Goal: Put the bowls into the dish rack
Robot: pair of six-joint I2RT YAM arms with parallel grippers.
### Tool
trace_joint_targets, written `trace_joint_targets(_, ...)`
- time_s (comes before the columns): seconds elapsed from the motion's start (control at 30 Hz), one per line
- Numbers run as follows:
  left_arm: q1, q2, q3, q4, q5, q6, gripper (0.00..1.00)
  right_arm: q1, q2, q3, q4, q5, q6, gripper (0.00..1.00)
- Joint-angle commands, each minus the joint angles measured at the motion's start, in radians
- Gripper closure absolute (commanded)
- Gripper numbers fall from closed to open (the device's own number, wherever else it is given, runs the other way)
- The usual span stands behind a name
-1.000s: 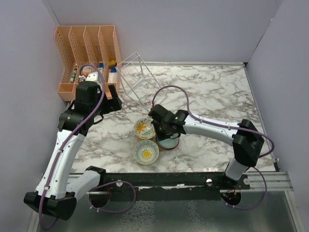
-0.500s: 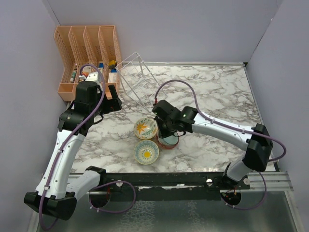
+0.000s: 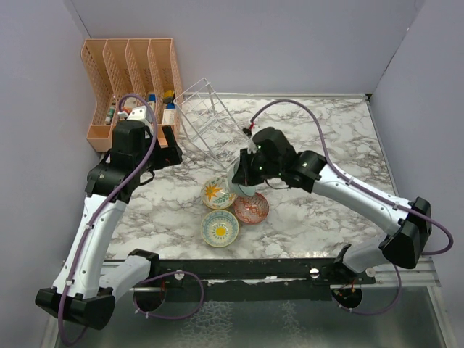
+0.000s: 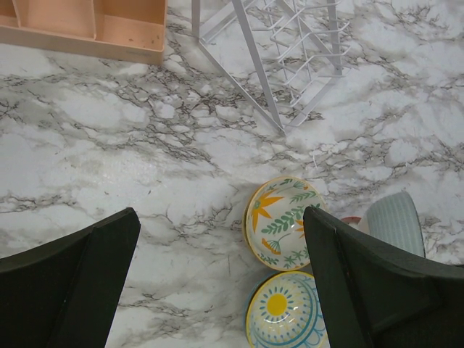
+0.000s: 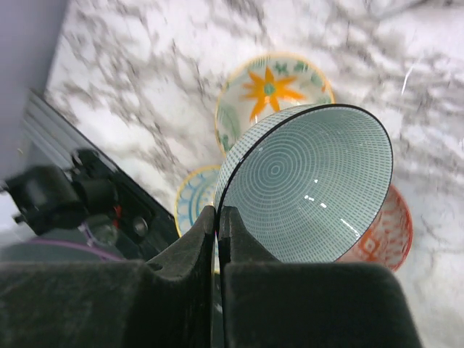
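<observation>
Teal bowl (image 5: 304,185), glossy, fine rings inside shown only by right wrist; rim clamped in right pincer (image 5: 217,214). Left pincer (image 4: 220,217) gaping above marble table (image 4: 109,145); angular wire dish rack (image 4: 290,43).

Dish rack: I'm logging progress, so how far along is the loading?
Done: nothing; the dish rack holds no bowl. In hand: the right gripper pinches the teal bowl by its rim, off the table. Left: racking it, then the orange-flower bowl, the yellow bowl and the red bowl, all on the table.
</observation>
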Motion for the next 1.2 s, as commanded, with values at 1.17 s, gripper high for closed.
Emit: trace_joint_targets(1.17,-0.04,0.041,0.025,-0.006,-0.047,0.058,0.01,-0.336,0.456,-0.342,1.847,0.113,0.708,0.99)
